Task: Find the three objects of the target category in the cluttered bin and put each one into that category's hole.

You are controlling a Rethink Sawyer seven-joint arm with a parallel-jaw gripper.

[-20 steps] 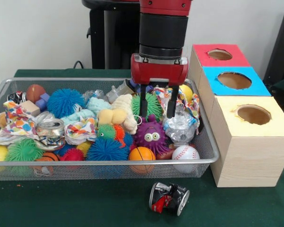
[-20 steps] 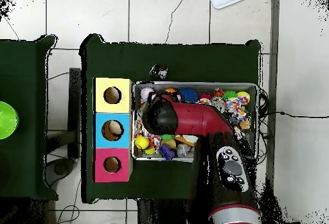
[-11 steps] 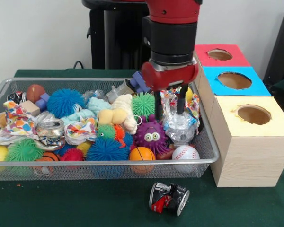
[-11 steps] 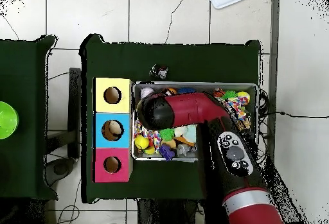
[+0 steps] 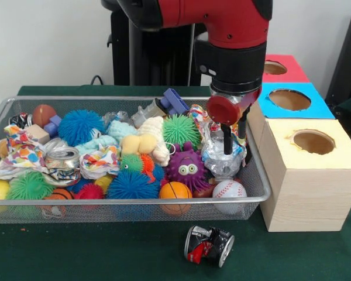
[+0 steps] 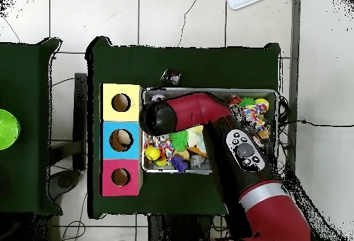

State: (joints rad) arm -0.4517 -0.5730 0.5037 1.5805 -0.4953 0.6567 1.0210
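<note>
My gripper [image 5: 234, 142] hangs open and empty over the right end of the wire mesh bin [image 5: 254, 175], just above a crushed clear plastic bottle [image 5: 221, 160]. Its wrist is turned, so the two fingers look close together. Beside the bottle lie a purple monster toy [image 5: 187, 167], a baseball [image 5: 229, 189], a small orange ball [image 5: 175, 190] and a green spiky ball [image 5: 181, 129]. A crushed can [image 5: 63, 158] rests at the bin's left. In the overhead view the arm's black head [image 6: 157, 117] hides the bin's left end and the gripper itself.
Three boxes with round holes stand right of the bin: red [image 5: 254, 70], blue [image 5: 316, 108], yellow [image 5: 339, 155]. Another crushed can [image 5: 209, 244] lies on the green table in front of the bin. Overhead, the boxes [image 6: 121, 140] line the bin's left side.
The arm has swung toward the boxes and its wrist has turned. The gripper moved from above the green spiky ball to above the plastic bottle, still empty.
</note>
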